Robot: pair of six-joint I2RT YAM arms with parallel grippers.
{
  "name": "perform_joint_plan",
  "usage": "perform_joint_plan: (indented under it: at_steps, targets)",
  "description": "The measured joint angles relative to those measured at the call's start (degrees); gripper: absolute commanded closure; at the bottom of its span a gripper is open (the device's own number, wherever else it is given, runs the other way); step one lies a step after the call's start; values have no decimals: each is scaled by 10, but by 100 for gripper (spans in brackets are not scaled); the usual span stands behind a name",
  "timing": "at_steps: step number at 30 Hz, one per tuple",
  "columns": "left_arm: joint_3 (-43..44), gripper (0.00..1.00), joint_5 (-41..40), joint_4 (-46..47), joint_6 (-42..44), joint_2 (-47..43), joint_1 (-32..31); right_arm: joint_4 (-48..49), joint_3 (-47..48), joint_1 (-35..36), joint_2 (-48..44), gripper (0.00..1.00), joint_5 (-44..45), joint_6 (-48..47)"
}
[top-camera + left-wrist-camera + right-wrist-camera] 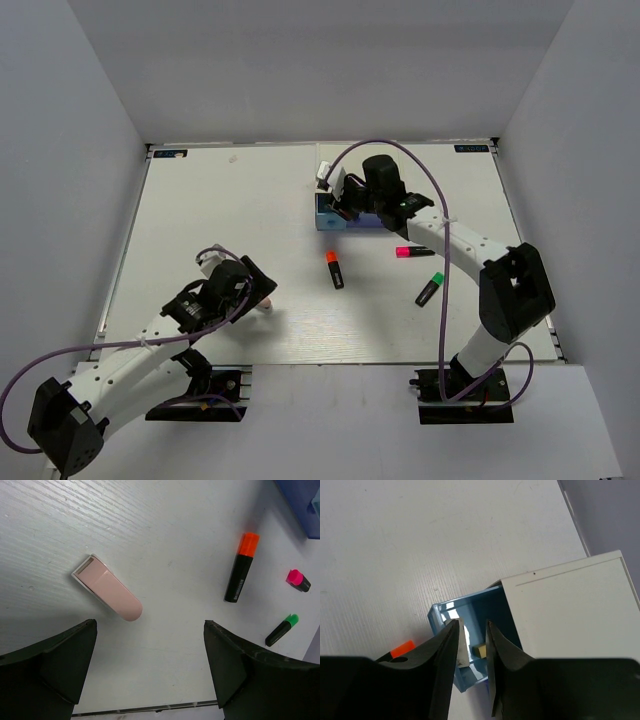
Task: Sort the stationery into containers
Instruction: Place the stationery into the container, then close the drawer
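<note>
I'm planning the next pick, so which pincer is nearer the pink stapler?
Left. The left pincer hangs open just short of the pink stapler; the right pincer is far off, above the open blue drawer.

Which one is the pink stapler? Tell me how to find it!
Look at the white table, on the left arm's side. Right in front of the open left gripper lies the pink stapler, alone. Unlike the black orange-capped highlighter further over, it is pale pink, flat and rounded at one end.
</note>
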Motion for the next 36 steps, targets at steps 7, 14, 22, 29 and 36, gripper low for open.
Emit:
perform_joint_plan:
  at_steps: [7, 14, 22, 29, 36]
  targets:
    - [0, 2, 1, 3, 4, 22, 0, 1, -5, -5, -15, 99, -39, 1]
    - [0, 2, 3, 6, 6, 25, 0, -44, -4, -10, -30, 100, -129, -41]
    - [0, 2, 5, 9, 7, 26, 0, -136, 31, -10, 1, 100, -158, -94]
    - [0, 2, 5, 12, 7, 35, 0, -137, 35, -10, 27, 100, -97, -74]
    - [0, 2, 5, 14, 11, 47, 0, -109, 43, -9, 51, 100, -24, -41]
